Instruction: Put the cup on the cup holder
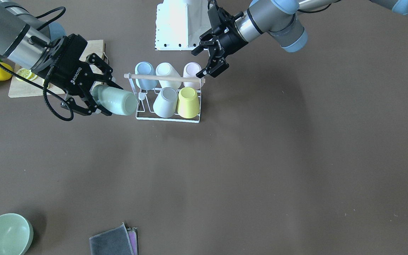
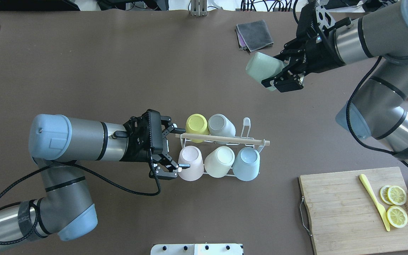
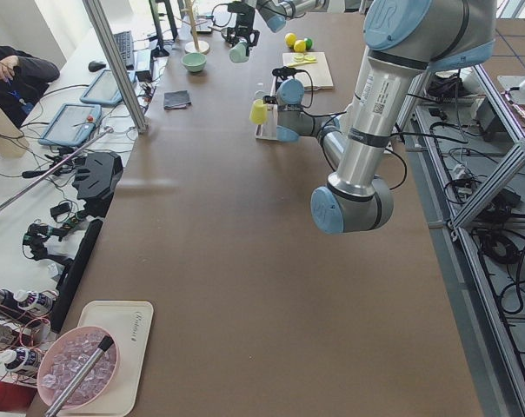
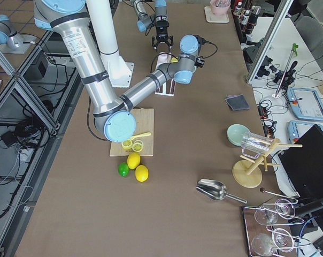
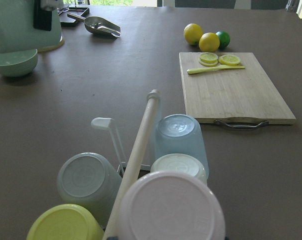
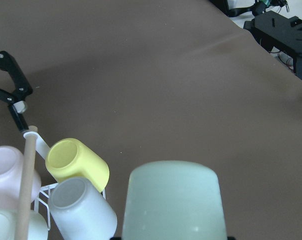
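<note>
Right end effector [image 1: 107, 100] holds mint cup [image 1: 119, 102] near cup holder [image 1: 165, 78].
The cup should drop mouth-down over the free prong [image 1: 142, 96]; left end effector [image 1: 199, 63] gapes wide.

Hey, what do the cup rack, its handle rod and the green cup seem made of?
Cup holder: thin white-coated wire, probably metal. Rod: pale, matte, bare-looking wood. Green cup: smooth, opaque, soft sheen; plastic or glazed ceramic, can't tell.

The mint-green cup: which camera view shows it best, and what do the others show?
Exterior front-facing: the mint-green cup lies sideways, nearly whole, in the right gripper. Overhead, the fingers cover part. Both wrist views crop it; the left side view shows it tiny; in the right one the arm hides it.
</note>
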Available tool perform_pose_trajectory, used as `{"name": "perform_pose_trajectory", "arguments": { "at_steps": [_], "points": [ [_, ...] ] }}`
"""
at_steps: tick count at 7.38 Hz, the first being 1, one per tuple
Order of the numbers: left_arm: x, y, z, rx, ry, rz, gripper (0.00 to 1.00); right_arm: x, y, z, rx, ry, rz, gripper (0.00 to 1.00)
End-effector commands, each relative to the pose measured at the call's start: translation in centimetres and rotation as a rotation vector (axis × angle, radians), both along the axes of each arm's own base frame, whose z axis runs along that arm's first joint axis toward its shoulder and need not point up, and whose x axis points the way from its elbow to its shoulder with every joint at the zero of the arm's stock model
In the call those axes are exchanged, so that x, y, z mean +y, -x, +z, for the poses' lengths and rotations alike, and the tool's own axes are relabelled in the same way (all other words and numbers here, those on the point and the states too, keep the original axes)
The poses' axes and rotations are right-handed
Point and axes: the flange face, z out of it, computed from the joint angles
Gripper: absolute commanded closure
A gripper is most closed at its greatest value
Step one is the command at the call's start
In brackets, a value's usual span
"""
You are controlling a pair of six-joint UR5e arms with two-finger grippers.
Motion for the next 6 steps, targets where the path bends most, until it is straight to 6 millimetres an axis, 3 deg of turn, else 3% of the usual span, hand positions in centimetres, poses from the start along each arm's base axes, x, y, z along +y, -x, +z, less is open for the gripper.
{"name": "perform_pose_trajectory", "arguments": {
  "at_steps": [1,2,3,4,5,6],
  "points": [
    [0.0,0.4,0.1,0.005,-0.003,-0.004,0.01,1.3,2.2,3.2,-0.148,-0.025,-0.012,0.87],
    [-0.4,1.9,-0.6,0.016,-0.007,-0.020,0.01,1.5,2.9,4.8,-0.205,-0.026,-0.019,0.87],
    [-1.1,4.4,-0.3,0.009,-0.003,-0.052,0.01,2.0,3.8,5.0,-0.242,-0.037,0.009,0.87],
    [-2.5,7.1,-0.5,-0.023,0.014,-0.100,0.01,3.2,5.3,4.4,-0.294,-0.049,0.036,0.87],
    [-3.2,9.1,-0.4,-0.070,0.041,-0.129,0.01,4.7,6.5,5.4,-0.337,-0.057,0.039,0.87],
    [-3.9,9.6,1.0,-0.120,0.072,-0.146,0.01,5.8,8.1,6.1,-0.363,-0.059,0.046,0.87]
  ]
}}
